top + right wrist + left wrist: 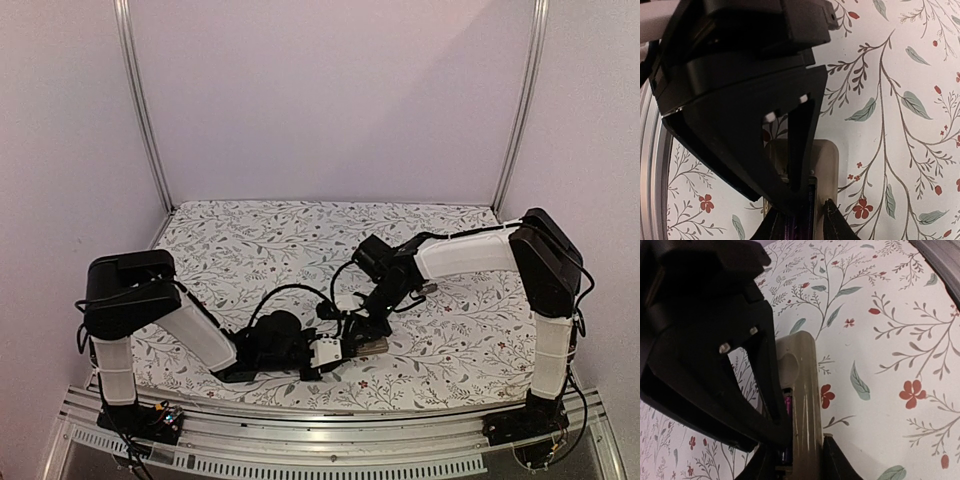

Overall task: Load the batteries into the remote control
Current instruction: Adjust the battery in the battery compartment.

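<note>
Jaws first: the right gripper [802,226] is part open around a thin dark cylindrical battery [811,205]. The battery lies in the open compartment of the small remote control with the grey-tan plastic back [826,160]. The left gripper [797,467] looks clamped on one end of that remote control, tan back toward the cameras. The other end pokes out over the white floral tablecloth [890,340]. From the top camera, both grippers meet near the front-middle of the cloth, the right one coming down over the left's.

So the step is seating the battery in the back of the remote, imo. A pinkish-purple sliver [788,403] shows along the remote's edge in the left wrist view. Looks like that's a cell already in.

Tips:
- The left arm shouldn't budge.
- Line the battery up lengthwise with its slot, tip one end in first, then press the other end flat.
- Only let go once it sits flush, or it'll pop out and roll off across the cloth.
</note>
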`<action>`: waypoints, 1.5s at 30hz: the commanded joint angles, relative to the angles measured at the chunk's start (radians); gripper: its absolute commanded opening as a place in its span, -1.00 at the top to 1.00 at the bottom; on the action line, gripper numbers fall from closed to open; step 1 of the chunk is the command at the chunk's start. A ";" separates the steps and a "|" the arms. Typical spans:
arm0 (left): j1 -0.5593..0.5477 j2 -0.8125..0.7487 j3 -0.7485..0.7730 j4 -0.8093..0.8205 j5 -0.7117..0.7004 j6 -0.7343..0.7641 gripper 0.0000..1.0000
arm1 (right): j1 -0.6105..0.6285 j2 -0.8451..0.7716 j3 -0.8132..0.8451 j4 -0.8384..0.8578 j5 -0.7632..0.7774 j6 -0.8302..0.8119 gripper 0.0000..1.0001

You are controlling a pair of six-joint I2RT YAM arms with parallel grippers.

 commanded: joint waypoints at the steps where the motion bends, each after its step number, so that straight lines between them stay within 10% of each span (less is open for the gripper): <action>1: -0.004 0.011 -0.007 -0.147 -0.011 0.031 0.43 | 0.002 -0.016 -0.030 -0.035 0.015 0.020 0.47; 24: -0.003 0.056 0.056 -0.302 -0.011 0.035 0.57 | -0.052 -0.196 -0.096 0.014 -0.057 0.224 0.44; 45: -0.018 0.082 0.075 -0.362 -0.026 0.046 0.59 | -0.047 -0.404 -0.314 0.251 0.144 1.417 0.95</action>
